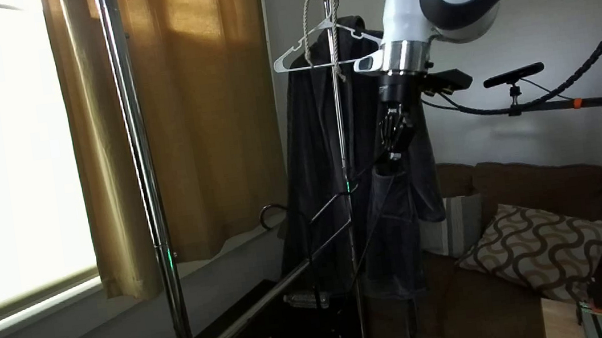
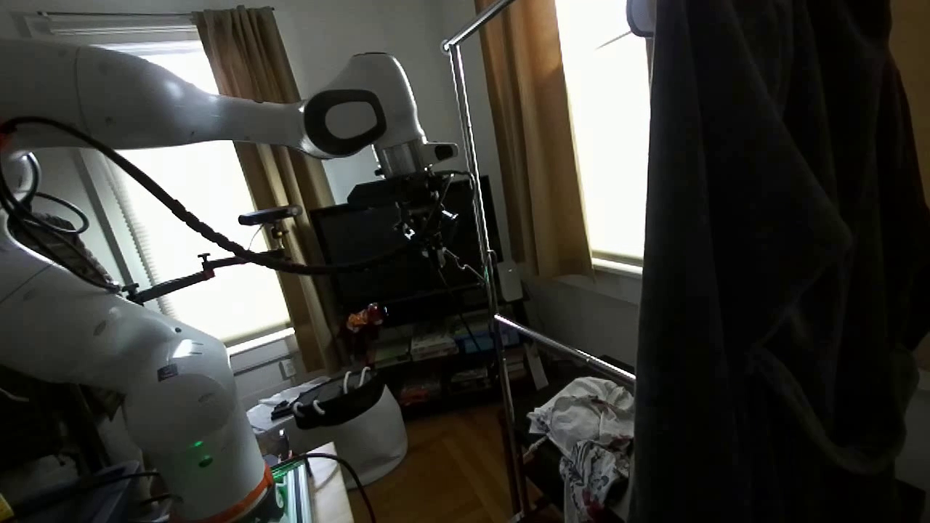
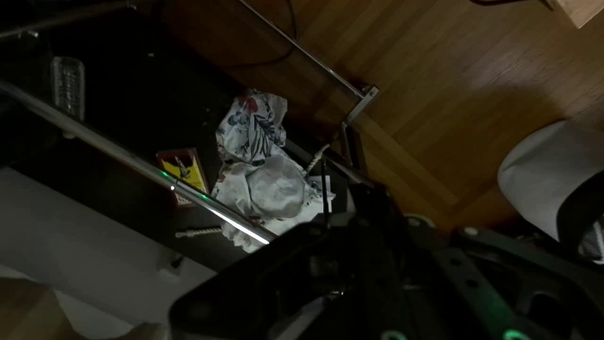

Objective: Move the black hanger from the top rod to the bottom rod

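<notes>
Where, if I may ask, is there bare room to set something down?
In the wrist view, wooden floor lies bare between the rack's foot and the white basket. The dark table looks free between the bottle and the yellow book, though dim. It is crowded where the floral cloth sprawls beside the book.

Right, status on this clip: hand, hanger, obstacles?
Hand closed on black hanger. Not yet hooked over bottom rod. Rack post looks close, might snag it.
</notes>
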